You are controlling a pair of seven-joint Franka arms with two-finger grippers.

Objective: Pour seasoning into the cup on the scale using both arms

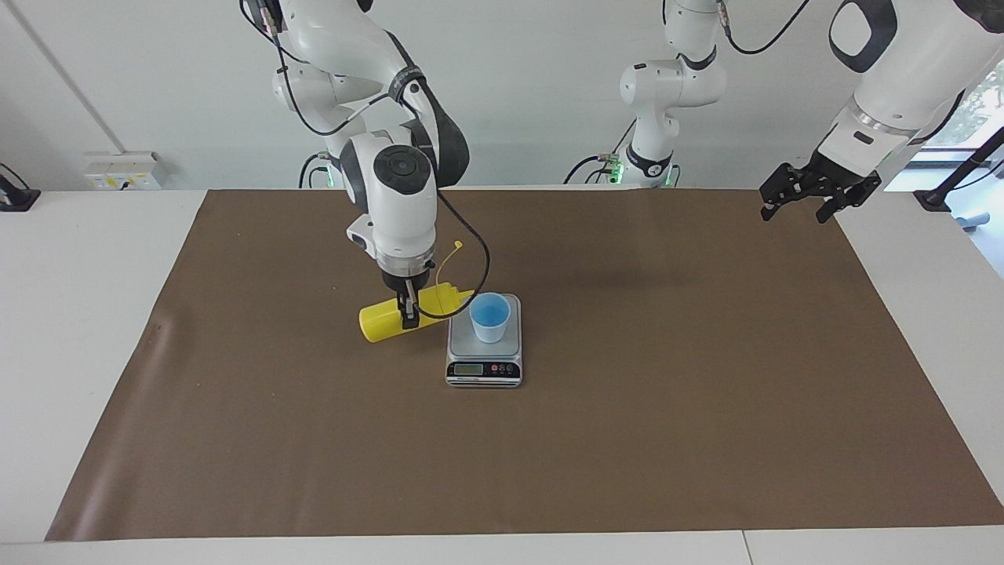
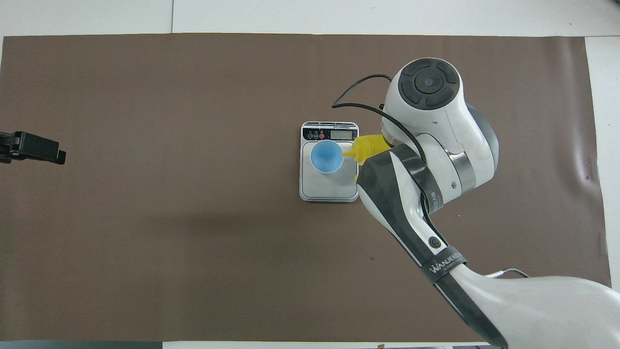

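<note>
The yellow seasoning bottle (image 1: 380, 322) lies nearly level in the air beside the scale, with my right gripper (image 1: 408, 312) shut around its middle from above. Its nozzle (image 2: 347, 154) points at the rim of the light blue cup (image 2: 327, 157). The cup (image 1: 489, 316) stands upright on the platform of the silver scale (image 1: 484, 370), whose display faces away from the robots. In the overhead view the right arm hides the gripper and most of the bottle (image 2: 367, 146). My left gripper (image 1: 796, 208) hangs open and holds nothing, over the mat's edge at the left arm's end (image 2: 34, 147), and waits.
A brown mat (image 1: 667, 408) covers most of the white table (image 1: 78, 259). The left arm's white base (image 1: 667, 86) stands at the robots' end. A wall socket box (image 1: 121, 170) sits at the right arm's end.
</note>
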